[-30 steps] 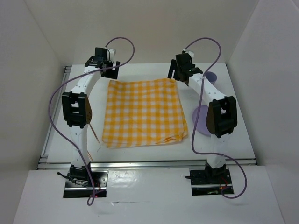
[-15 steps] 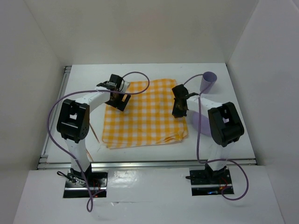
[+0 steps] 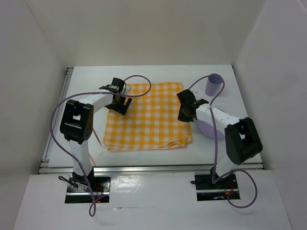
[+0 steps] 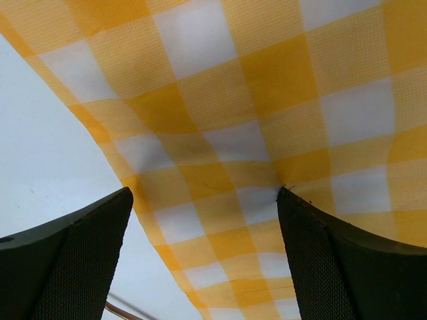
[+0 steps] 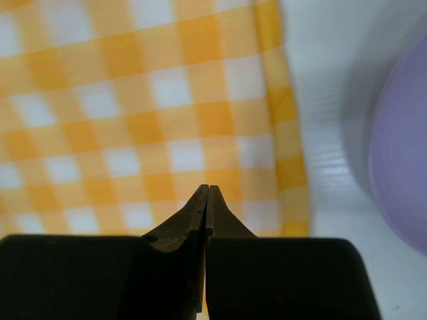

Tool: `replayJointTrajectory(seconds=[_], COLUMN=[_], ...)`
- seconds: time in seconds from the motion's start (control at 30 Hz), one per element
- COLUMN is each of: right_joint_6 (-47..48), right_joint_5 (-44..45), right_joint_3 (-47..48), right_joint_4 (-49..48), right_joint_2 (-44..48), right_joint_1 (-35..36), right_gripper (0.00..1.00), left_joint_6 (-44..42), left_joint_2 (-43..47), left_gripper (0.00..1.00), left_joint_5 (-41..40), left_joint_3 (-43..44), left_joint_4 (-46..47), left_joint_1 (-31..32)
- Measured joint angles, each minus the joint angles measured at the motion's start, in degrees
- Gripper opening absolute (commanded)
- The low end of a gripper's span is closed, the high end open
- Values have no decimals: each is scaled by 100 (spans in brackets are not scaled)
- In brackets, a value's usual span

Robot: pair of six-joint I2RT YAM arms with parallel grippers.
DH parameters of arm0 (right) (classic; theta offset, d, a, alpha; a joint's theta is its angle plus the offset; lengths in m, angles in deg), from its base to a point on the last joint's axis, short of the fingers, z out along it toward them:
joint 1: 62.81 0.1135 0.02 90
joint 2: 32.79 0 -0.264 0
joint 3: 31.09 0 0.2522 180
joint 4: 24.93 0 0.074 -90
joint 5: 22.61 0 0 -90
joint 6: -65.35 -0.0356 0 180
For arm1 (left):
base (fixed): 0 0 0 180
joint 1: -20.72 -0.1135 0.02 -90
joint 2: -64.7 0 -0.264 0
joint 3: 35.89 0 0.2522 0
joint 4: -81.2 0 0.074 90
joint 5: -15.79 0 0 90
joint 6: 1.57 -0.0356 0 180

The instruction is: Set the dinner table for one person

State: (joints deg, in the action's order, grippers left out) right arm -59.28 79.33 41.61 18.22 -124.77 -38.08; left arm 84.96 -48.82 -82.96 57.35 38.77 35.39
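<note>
Dinner table point(image 3: 158, 74) bears checked cloth point(image 3: 153, 124); left fingers point(image 4: 67, 260) apart over it, right fingers point(image 5: 180, 233) together, seemingly empty.

A yellow-and-white checked cloth point(image 4: 267, 100) fills most of the frame. Its edge runs on a slant from the upper left down to the bottom centre. Left of that edge lies the bare white surface point(image 4: 47, 147). The two dark, textured jaws rise from the lower left and lower right corners and stand wide apart, with nothing gripped between them. Soft folds in the cloth gather at the tip of the right-hand one. A thin brown rod point(image 4: 127, 307) shows at the bottom edge, on the surface.
</note>
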Motion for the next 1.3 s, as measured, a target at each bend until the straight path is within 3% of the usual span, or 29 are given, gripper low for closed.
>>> replayJointTrajectory(seconds=[0.17,0.33,0.6,0.87,1.0,1.03,1.2,1.3], right_joint_6=[-227,-765,-1464,-1893,-2015,-2039,-2035,-2124], right_joint_5=[2,-177,-426,-313,-39,46,382,461], right_joint_3=[-61,-940,-2041,-2070,-1670,-1499,-758,-815], right_joint_4=[247,326,326,638,1364,1530,2022,2210], right_joint_2=[962,1641,1333,1504,2000,2162,2677,3027], right_joint_1=[647,811,809,796,793,765,334,-280], right_gripper=[0,0,0,2,36,61,84,86], left_joint_6=[245,396,413,380,376,376,380,385], left_joint_2=[11,15,15,22,90,90,90,116], left_gripper=[95,95,95,95,95,95,95,96], left_joint_5=[-59,-92,-173,-295,-275,-256,-184,-120], left_joint_3=[2,22,177,321,356,422,824,883], left_joint_4=[-42,-173,-387,-431,-476,-533,-647,-658], left_joint_1=[-2,0,0,0,0,0,0,0])
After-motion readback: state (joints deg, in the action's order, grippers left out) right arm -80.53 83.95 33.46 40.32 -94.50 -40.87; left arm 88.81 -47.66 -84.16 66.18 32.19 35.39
